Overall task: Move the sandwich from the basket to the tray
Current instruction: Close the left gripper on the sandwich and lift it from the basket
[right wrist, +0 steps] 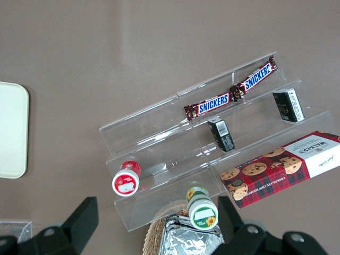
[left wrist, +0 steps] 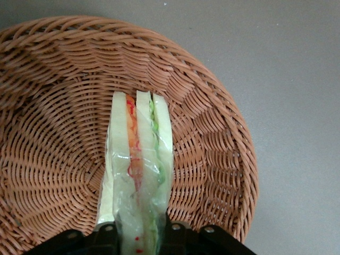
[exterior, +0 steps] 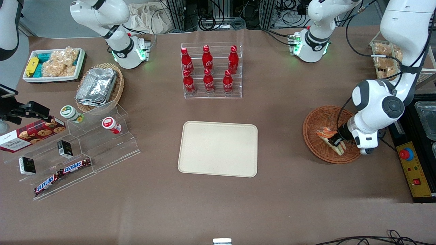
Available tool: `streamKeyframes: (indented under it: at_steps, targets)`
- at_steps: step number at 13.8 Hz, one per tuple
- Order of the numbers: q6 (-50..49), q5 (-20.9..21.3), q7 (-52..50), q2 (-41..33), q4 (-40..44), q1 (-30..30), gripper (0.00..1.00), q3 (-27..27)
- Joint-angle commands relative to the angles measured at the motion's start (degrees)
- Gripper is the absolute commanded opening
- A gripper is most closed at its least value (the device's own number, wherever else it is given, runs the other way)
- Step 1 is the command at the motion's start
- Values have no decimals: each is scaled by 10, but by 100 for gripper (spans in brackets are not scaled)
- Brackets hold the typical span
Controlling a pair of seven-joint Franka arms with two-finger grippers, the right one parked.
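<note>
Brown table covering filled my front view, with the cream tray (exterior: 218, 149) lying flat near the middle and nothing on it. Toward the working arm's end of the table sat the reddish wicker basket (exterior: 320, 119), well apart from the tray. I saw the gripper (exterior: 335, 140) down inside that basket, its dark fingers closed around the sandwich (exterior: 329, 136), whose orange filling showed at the end that poked out. Farther from the camera than the tray stood a clear rack of red cola bottles (exterior: 208, 70).

Through the left wrist camera I looked straight along the sandwich (left wrist: 139, 159): pale bread slices standing on edge, an orange-red layer and a green layer between them, all wrapped in clear film. The gripper (left wrist: 139, 236) pinched its near end, one black finger (left wrist: 103, 238) on each flank. Basket (left wrist: 48, 106) weave lay all around and under it; I could not tell whether the wedge touched the bottom.

From the right wrist camera I had the tray's edge (right wrist: 13, 130), a clear stepped stand (right wrist: 175, 154) with Snickers bars (right wrist: 231, 94) and a cookie box (right wrist: 281, 167).
</note>
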Motion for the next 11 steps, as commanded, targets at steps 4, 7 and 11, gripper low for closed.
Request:
streamKeyframes:
  at_steps: [4,7,11]
  targets:
    - [-162,7,23,-30,84,-3,0,-8]
    - [-359,7,55,-19,241,-12,0,-37]
    - [-464,7,69,-5,361,-86,2,-48]
